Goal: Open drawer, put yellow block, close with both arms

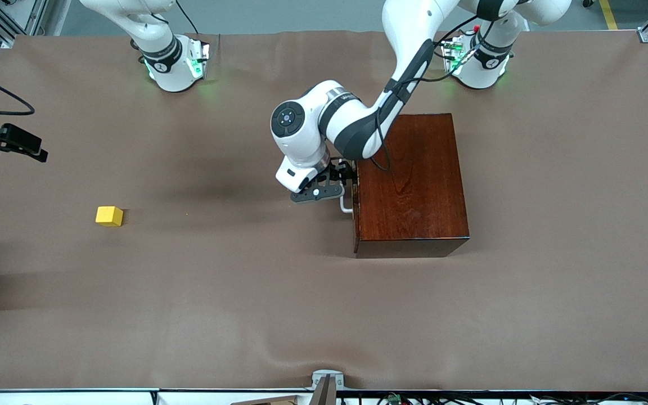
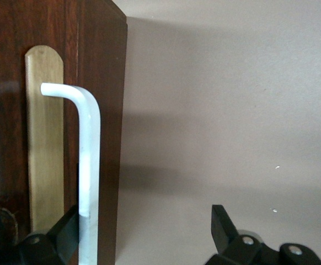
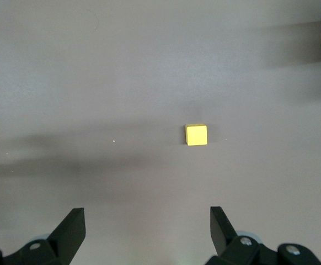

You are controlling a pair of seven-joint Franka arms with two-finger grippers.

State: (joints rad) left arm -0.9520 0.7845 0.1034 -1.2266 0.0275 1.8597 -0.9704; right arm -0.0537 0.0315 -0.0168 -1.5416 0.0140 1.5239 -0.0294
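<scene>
The yellow block (image 1: 109,216) is sitting on the bare bench (image 1: 256,315) toward the right arm's end, well apart from the dark wooden box (image 1: 411,185). The drawer is sitting fully shut. At its front, the left end effector (image 1: 340,179) is straddling the white handle (image 2: 89,171) with fingers wide apart, gripping nothing yet. To do this well, it should be centring the bar between the fingers (image 2: 222,227) before clamping, then pulling straight out so the tray is not binding. The right end effector (image 3: 148,232) is waiting over the block, fully spread and empty. Nothing is obstructing the drawer's path.
</scene>
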